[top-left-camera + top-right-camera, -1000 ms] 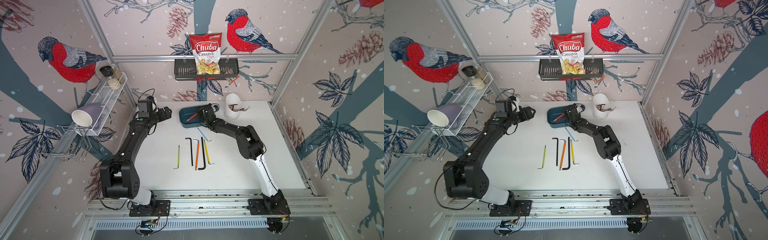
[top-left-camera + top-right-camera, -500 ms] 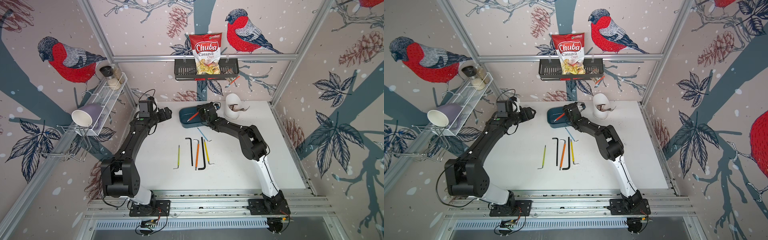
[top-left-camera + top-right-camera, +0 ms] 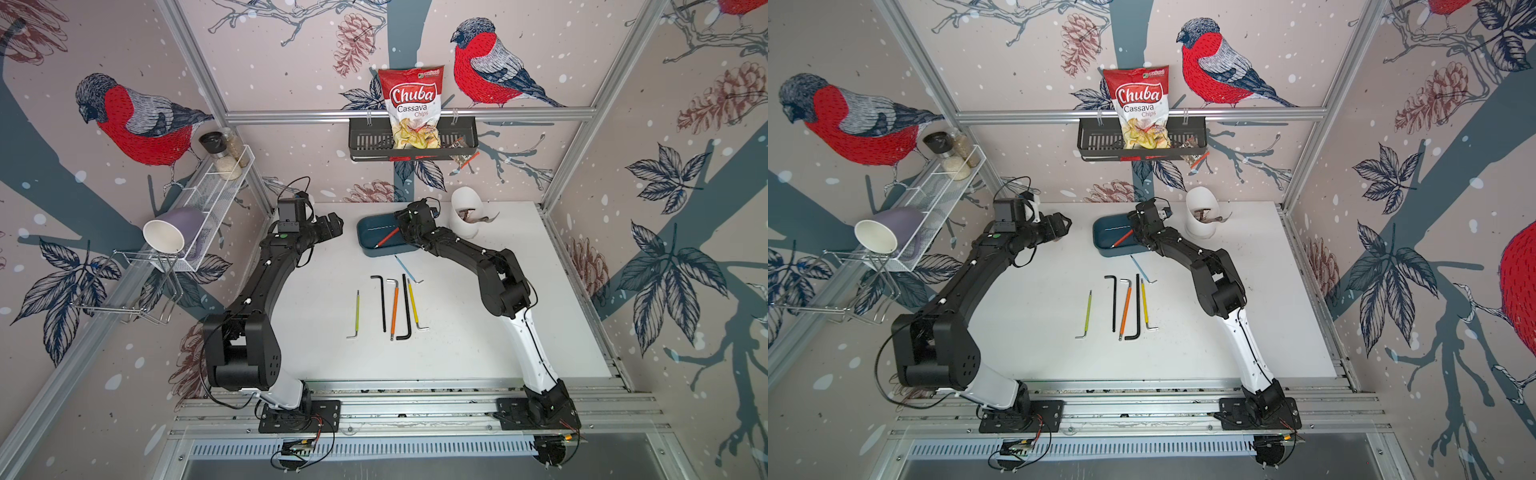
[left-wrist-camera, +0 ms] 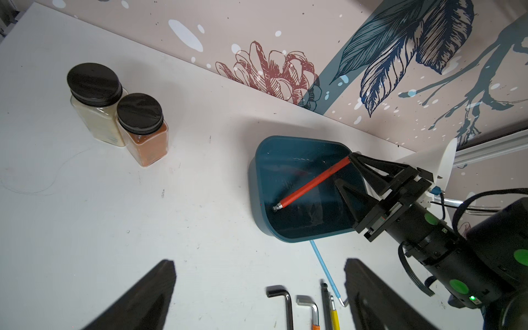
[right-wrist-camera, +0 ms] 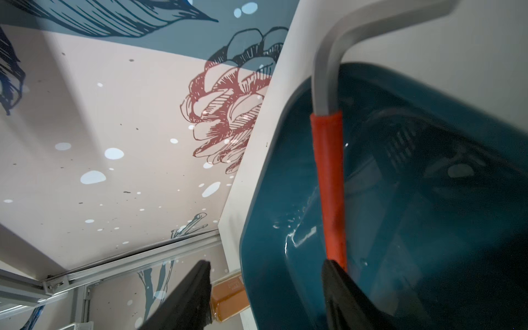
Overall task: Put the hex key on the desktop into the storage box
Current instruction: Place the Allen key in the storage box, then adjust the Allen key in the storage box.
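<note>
Left tool (image 4: 257, 264): two dark wedge fingers spread apart, nothing between them, their bases cut off at the frame edge. A pale-filled jar (image 4: 97, 114) and an orange-filled jar (image 4: 144, 134), both square glass with black screw lids, show in the left wrist view. On the matte white surface (image 3: 478, 332) lie six L-shaped keys. Five form a near-parallel row: lime key (image 3: 357, 311), thin black key (image 3: 382, 303), orange key (image 3: 394, 309), thick black key (image 3: 406, 307), yellow key (image 3: 412, 303). The pale blue key (image 3: 405, 266) lies slanted just beside the storage box (image 3: 361, 239). The box is glossy teal plastic with rounded corners and holds one red-sleeved hex key (image 4: 311, 183), lying slantwise. Right tool (image 4: 344, 169): over the box, fingers apart. One fingertip covers the key's end, and contact cannot be told. White cup (image 3: 465, 216): contents unclear.
</note>
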Available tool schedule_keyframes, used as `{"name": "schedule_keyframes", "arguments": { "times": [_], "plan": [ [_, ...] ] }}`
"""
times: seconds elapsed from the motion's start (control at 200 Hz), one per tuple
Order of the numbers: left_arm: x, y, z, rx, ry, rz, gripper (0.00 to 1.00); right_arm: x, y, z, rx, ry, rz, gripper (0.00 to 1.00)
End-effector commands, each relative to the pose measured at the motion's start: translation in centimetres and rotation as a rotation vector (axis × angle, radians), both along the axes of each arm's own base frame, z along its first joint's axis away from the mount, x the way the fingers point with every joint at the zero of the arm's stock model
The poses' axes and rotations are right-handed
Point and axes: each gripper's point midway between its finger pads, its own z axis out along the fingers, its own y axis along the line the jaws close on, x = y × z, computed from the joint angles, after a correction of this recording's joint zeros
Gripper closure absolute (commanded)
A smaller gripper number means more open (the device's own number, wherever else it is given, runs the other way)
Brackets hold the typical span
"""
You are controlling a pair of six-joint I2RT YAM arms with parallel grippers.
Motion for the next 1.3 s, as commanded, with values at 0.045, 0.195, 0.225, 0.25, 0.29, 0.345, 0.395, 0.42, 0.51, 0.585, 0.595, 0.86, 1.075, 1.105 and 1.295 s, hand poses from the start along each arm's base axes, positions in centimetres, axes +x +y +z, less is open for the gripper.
{"name": "schedule_keyframes", "arguments": {
  "times": [0.045,0.195,0.225,0.25,0.29,0.345,0.395,0.42,0.51,0.585,0.595,0.86,1.075,1.105,1.295],
  "plan": [
    [0.1,-0.1,0.2,-0.014,-0.004,-0.02,0.04,-1.4,0.3,1.9,-0.04,-0.022,0.057,0.33],
    [0.0,0.0,0.3,-0.012,-0.005,-0.016,0.04,-3.2,1.0,5.5,-0.073,-0.125,0.127,0.33],
    [0.0,0.0,0.2,-0.011,-0.002,-0.014,0.04,-3.5,1.0,6.3,-0.092,-0.149,0.138,0.34],
    [0.0,0.0,0.3,-0.011,-0.004,-0.014,0.04,-3.7,1.0,7.2,-0.115,-0.17,0.145,0.34],
    [0.0,0.0,0.2,-0.012,-0.004,-0.015,0.04,-4.0,0.9,8.4,-0.164,-0.202,0.158,0.34],
    [0.0,0.0,0.1,-0.013,-0.003,-0.016,0.04,-4.4,0.4,9.0,-0.249,-0.219,0.17,0.34],
    [0.0,-0.1,-0.1,-0.015,0.002,-0.019,0.04,-4.6,-0.8,8.8,-0.325,-0.209,0.168,0.33],
    [0.0,-0.1,-0.1,-0.017,0.004,-0.02,0.04,-4.7,-1.4,8.6,-0.354,-0.199,0.164,0.34],
    [0.1,-0.4,-0.6,-0.026,0.014,-0.034,0.04,-5.1,-3.5,6.9,-0.42,-0.173,0.183,0.37],
    [0.2,-0.8,-1.0,-0.041,0.024,-0.051,0.04,-5.1,-4.4,5.1,-0.446,-0.146,0.22,0.42],
    [0.2,-0.8,-1.1,-0.044,0.026,-0.054,0.04,-5.1,-4.4,4.7,-0.449,-0.141,0.227,0.43],
    [0.5,-1.3,-2.6,-0.056,0.055,-0.073,0.05,-2.6,-3.0,0.0,-0.528,-0.091,0.31,0.48],
    [1.2,-2.5,-4.8,-0.1,0.095,-0.117,0.05,-0.1,-3.2,-2.6,-0.561,-0.071,0.269,0.47],
    [1.4,-2.7,-5.1,-0.111,0.099,-0.123,0.05,0.1,-3.3,-2.8,-0.554,-0.074,0.261,0.46],
    [3.4,-3.9,-7.0,-0.164,0.133,-0.128,0.05,1.8,-3.4,-4.0,-0.532,-0.118,0.207,0.45]
  ]
}}
